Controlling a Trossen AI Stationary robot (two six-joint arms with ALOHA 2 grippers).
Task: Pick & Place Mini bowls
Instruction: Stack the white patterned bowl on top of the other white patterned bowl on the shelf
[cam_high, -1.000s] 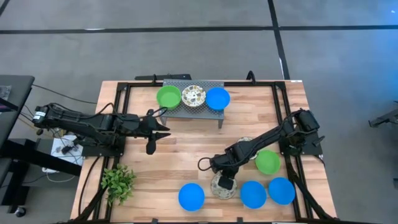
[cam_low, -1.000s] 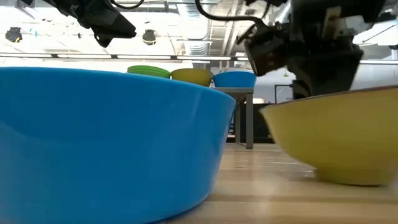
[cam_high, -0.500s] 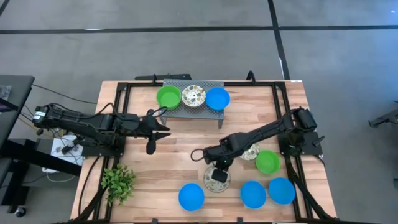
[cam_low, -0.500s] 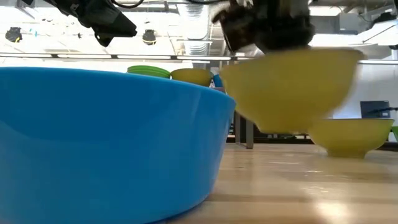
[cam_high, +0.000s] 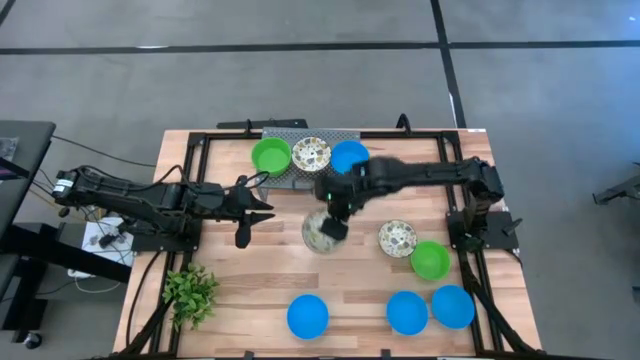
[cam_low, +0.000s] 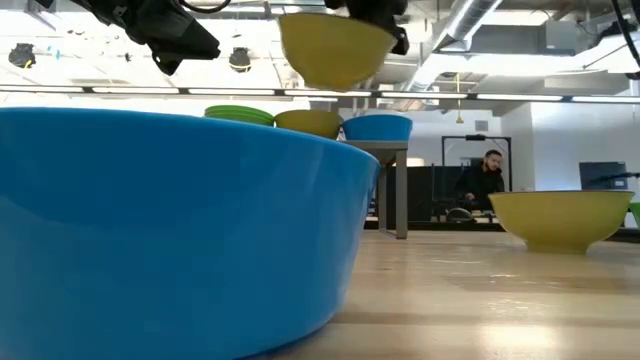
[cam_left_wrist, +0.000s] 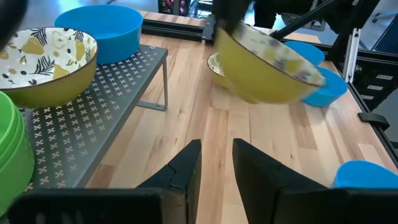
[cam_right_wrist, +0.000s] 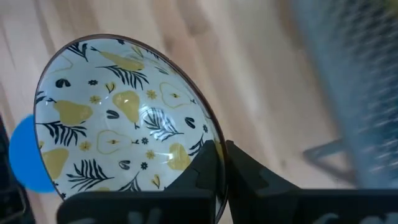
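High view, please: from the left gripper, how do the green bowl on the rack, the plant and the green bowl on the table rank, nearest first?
From the left gripper:
1. Green bowl on the rack, just beyond it at the rack's left end.
2. Plant, at the table's near left corner.
3. Green bowl on the table, far across on the right side.

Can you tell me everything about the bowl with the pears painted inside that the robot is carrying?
The carried bowl is small and round, glossy like glazed ceramic. Inside it is white with yellow pears, dark leaves and tiny flowers; outside it is plain mustard yellow. The right gripper pinches its rim between two dark fingers, one inside and one outside. It hangs in the air above the wooden table, tilted, just in front of the metal mesh shelf. Nothing else touches it.
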